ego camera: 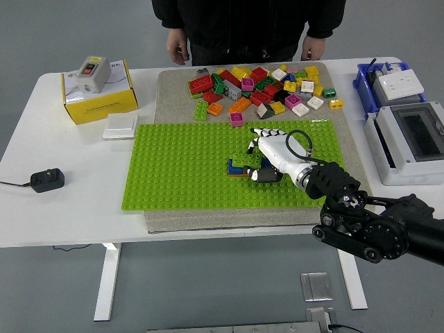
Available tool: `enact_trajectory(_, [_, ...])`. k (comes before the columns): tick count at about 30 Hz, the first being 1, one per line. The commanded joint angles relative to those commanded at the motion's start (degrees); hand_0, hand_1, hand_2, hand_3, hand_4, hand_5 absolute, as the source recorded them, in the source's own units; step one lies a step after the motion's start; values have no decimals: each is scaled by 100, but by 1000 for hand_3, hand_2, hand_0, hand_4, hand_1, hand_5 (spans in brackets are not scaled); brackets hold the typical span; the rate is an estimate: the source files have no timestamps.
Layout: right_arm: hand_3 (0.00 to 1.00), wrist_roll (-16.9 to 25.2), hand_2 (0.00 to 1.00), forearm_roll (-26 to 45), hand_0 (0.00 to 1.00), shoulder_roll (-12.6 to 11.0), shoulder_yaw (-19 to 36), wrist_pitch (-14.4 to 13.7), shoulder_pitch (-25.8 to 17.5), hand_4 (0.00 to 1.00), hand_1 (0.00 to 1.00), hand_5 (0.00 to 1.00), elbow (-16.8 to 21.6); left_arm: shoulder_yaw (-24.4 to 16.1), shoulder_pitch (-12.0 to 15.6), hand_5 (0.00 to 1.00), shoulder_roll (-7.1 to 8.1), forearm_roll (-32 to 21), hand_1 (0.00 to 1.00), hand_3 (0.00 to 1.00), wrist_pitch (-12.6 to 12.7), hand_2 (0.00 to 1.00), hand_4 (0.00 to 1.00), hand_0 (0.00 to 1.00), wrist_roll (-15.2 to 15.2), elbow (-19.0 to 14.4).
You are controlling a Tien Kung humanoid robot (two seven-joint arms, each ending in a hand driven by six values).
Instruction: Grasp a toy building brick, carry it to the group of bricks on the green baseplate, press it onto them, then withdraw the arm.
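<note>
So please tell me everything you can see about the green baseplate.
The green baseplate is a flat, bright green rectangle, plastic by its look, covered in rows of studs. It lies level on a grey mat on the white table. A small group of bricks stands right of its middle, and the right robot hand rests there, fingers curled against them.

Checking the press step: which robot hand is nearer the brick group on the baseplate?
Right. The right hand rests against the brick group on the green baseplate; the left arm is out of view.
</note>
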Motion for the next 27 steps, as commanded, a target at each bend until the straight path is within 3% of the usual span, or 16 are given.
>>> enact_trajectory(27, [442,43,998,46,960,39,-37,8,41,431,987,315,-49,29,-21,758,15,0,634,717,15,600,278,660,-20,0])
